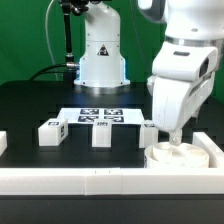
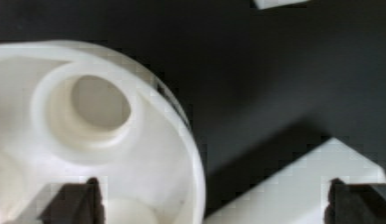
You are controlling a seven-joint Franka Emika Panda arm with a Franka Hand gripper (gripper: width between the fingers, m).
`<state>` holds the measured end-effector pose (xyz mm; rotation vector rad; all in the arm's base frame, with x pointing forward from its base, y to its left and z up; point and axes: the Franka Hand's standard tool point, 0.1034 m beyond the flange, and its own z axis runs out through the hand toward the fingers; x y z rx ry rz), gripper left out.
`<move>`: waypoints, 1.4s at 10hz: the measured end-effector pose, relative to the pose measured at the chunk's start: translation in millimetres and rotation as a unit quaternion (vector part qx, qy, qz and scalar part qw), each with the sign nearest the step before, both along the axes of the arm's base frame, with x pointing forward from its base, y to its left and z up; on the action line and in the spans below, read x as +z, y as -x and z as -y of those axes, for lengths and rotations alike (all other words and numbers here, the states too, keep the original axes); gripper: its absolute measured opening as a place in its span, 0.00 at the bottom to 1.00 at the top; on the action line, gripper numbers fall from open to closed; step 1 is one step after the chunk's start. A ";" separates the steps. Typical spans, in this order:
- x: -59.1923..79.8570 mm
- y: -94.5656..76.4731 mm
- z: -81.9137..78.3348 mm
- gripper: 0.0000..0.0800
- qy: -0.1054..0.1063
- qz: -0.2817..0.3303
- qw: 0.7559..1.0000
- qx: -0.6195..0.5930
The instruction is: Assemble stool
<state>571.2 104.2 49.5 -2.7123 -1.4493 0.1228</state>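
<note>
The round white seat disc (image 1: pixel 180 155) lies flat at the exterior view's right, in the corner of the border rail. In the wrist view the seat disc (image 2: pixel 83 150) fills one side, with an oval hole in its top. My gripper (image 1: pixel 171 137) hangs straight down just above the disc. In the wrist view the gripper (image 2: pixel 215 205) is open and empty. One dark fingertip (image 2: pixel 69 202) is over the disc and the other is over the rail, with the disc's rim between them. Three white tagged legs (image 1: pixel 50 132) (image 1: pixel 102 133) (image 1: pixel 148 131) stand in a row on the black table.
The marker board (image 1: pixel 98 115) lies flat behind the legs. The long white border rail (image 1: pixel 90 181) runs along the front and turns up at the right (image 2: pixel 332 160). A white block (image 1: pixel 3 143) shows at the left edge. The robot base (image 1: pixel 102 55) stands at the back.
</note>
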 end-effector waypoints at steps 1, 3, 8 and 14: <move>12.7 -1.5 2.3 0.80 0.001 0.008 1.000 -0.003; 20.8 8.8 17.4 0.81 0.004 0.022 1.000 -0.013; 7.6 32.8 52.5 0.81 0.004 0.030 0.999 -0.026; -0.5 39.1 52.8 0.81 0.010 0.041 0.947 -0.319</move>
